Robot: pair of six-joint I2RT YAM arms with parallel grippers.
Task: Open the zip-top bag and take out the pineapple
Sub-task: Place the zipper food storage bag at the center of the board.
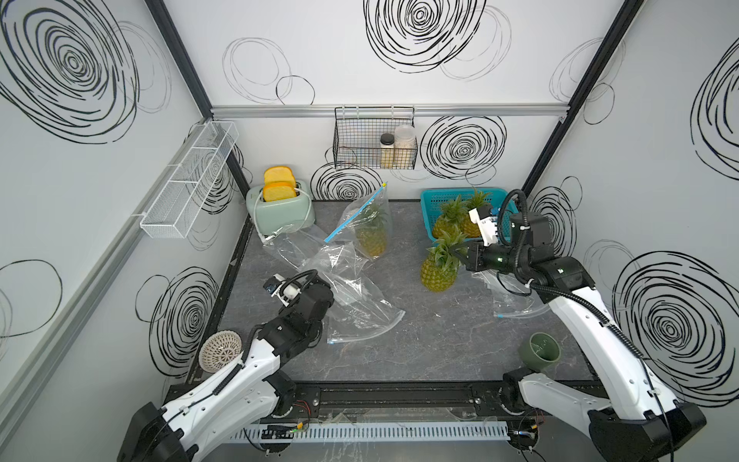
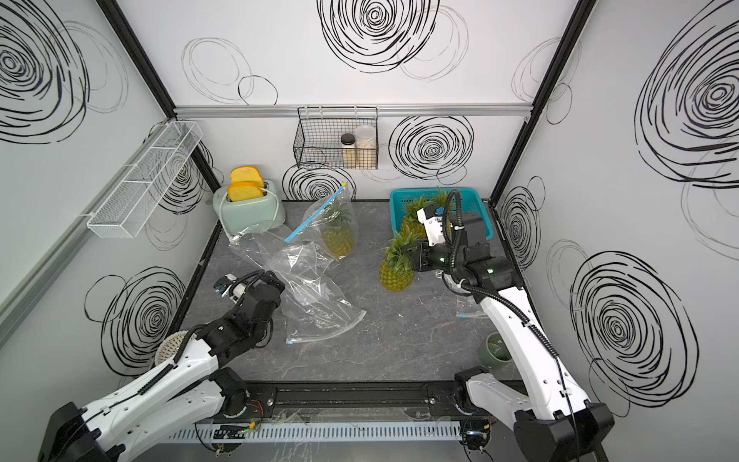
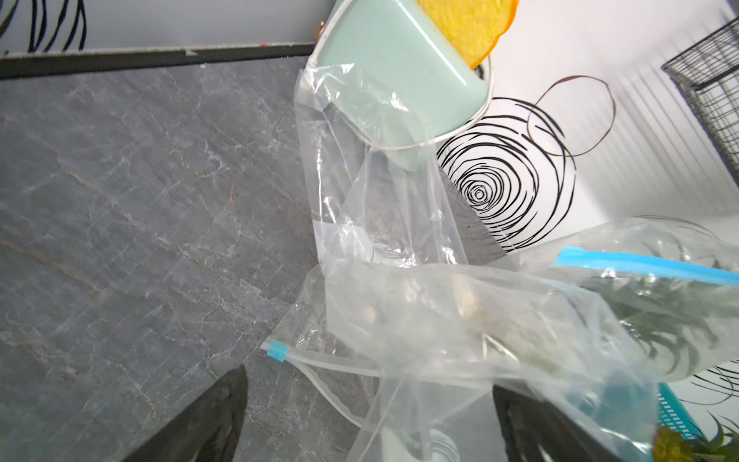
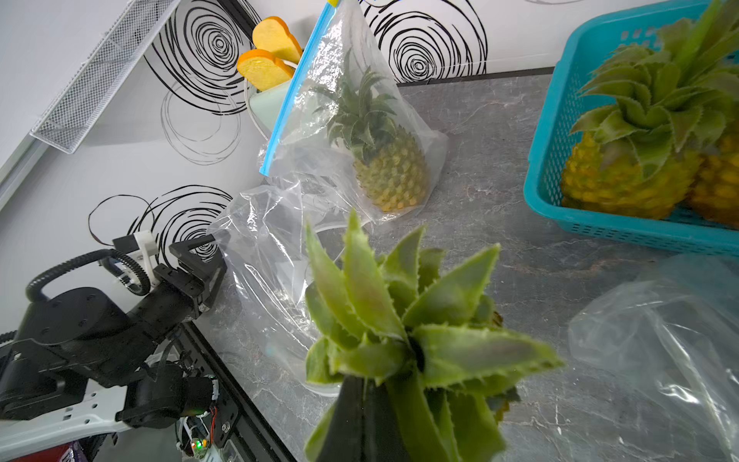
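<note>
Four pineapples are in view, and only one is in a hand. My right hand (image 1: 462, 255) is clamped on the crown leaves of the free pineapple (image 1: 438, 276). In the right wrist view the dark fingers are pinched together at the base of the leaves.

That fruit sits right of centre in both top views, clear of any plastic. Its long axis points straight up, and the hand reaches in sideways from the right of the frame. I cannot tell whether its base touches the surface (image 1: 400, 352) or hangs just off it.

The teal basket (image 1: 427, 216) holds two more fruit and lies just beyond it, toward the upper right of the frame. I judge the right arm should carry the free one there, lifting along that upright axis before moving up-frame.

My left hand (image 3: 370, 384) is spread wide with nothing gripped, over the crumpled empty bag (image 1: 352, 296) left of centre.

The bagged pineapple (image 1: 372, 240) stands in its zip-top bag (image 1: 366, 224) at the upper centre of the frame, with the blue zipper strip slanting upward. It lies up-frame of the left hand, which looks the nearer of the two.
</note>
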